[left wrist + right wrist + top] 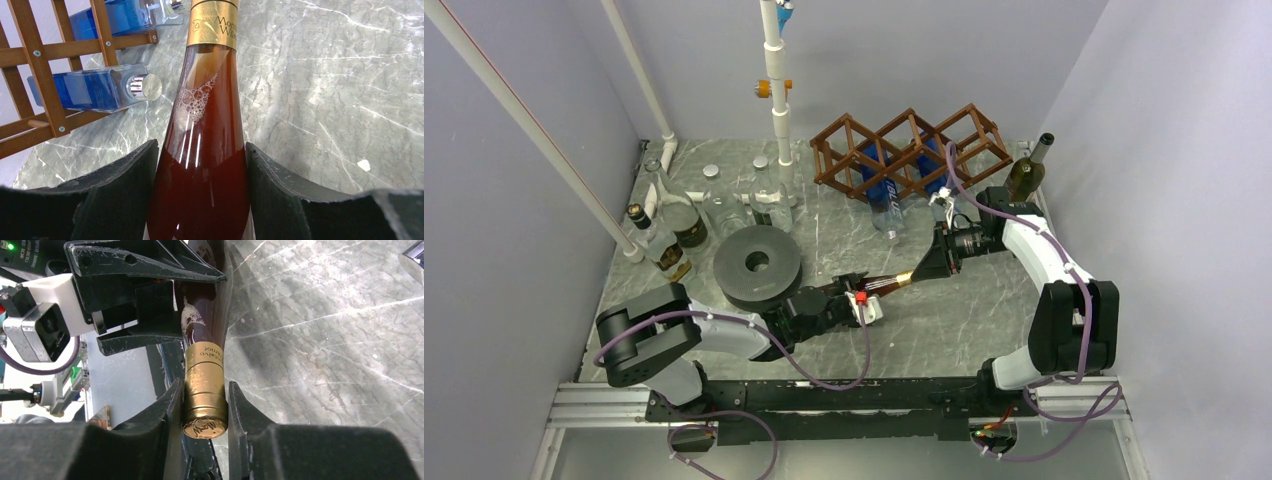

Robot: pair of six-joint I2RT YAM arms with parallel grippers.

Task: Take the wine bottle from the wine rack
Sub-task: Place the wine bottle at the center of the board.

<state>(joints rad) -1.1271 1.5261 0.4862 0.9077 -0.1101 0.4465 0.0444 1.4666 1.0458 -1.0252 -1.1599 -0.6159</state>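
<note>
Now the wine bottle [886, 285] sits out of the wine rack [911, 150], over the table [984, 300]. The left gripper [200, 167] pinches its dark body and the right gripper [205, 405] pinches its gold-foil neck. 2 blue bottles [95, 87] lie in the rack.

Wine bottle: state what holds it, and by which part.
Both hold the wine bottle: the left end effector grips its wide lower body, the right end effector clamps the gold-foiled neck tip.
</note>
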